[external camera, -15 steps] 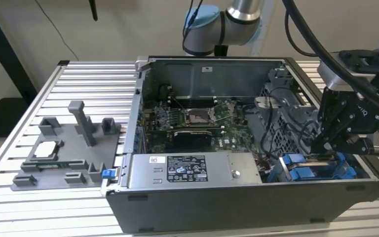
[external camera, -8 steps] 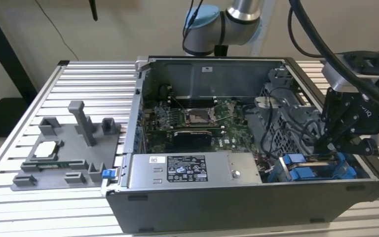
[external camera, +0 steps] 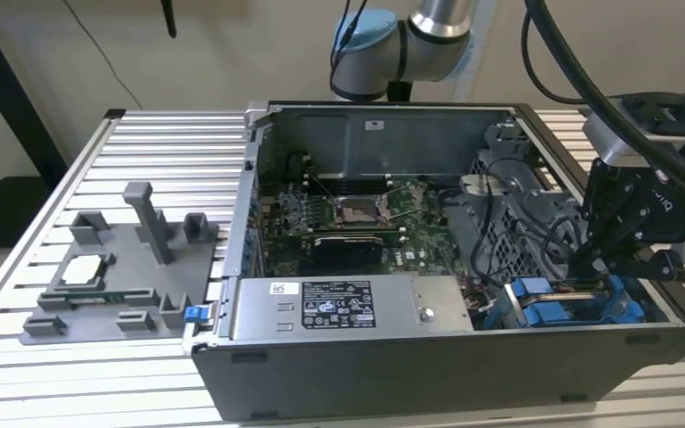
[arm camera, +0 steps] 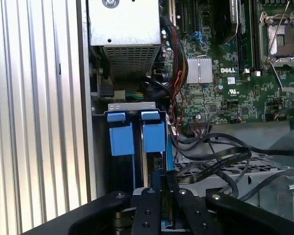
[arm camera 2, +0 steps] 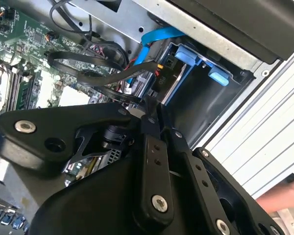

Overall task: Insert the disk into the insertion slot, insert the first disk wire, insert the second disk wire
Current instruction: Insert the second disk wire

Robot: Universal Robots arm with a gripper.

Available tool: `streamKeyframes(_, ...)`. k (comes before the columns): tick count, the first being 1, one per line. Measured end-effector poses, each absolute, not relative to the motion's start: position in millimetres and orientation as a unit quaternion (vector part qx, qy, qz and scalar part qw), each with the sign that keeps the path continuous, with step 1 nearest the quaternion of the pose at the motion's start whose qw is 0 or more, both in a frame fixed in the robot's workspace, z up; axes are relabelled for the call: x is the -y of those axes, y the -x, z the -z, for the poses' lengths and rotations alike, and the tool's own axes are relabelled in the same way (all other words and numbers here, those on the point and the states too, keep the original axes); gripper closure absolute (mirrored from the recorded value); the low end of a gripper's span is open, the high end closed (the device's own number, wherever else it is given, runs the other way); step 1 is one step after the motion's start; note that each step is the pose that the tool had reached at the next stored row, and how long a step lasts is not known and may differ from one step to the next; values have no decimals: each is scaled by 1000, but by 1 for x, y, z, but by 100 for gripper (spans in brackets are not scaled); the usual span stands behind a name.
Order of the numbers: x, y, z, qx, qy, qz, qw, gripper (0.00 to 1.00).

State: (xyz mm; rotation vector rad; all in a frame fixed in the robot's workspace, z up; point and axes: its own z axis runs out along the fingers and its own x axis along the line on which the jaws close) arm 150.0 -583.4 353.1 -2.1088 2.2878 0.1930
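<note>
Claw (external camera: 595, 267) low in case at 4 o'clock corner in exterior view, over drive cage (external camera: 574, 308) with blue rails. Fingers pressed together, apparently pinching something thin; cannot tell what. Disk (arm camera: 153, 138) looks seated in cage, blue carrier tabs up, beside power supply (external camera: 345, 305). Black wires (arm camera: 220, 161) loop just beside cage. Judgement: disk heavy, rigid, shock-sensitive; hold by carrier frame. Wires limp; grip at plug.
</note>
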Motion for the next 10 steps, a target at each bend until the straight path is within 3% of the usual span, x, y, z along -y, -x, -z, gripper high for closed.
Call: streamKeyframes(10, 583, -150, -347, -734, 677, -59, 16, 100)
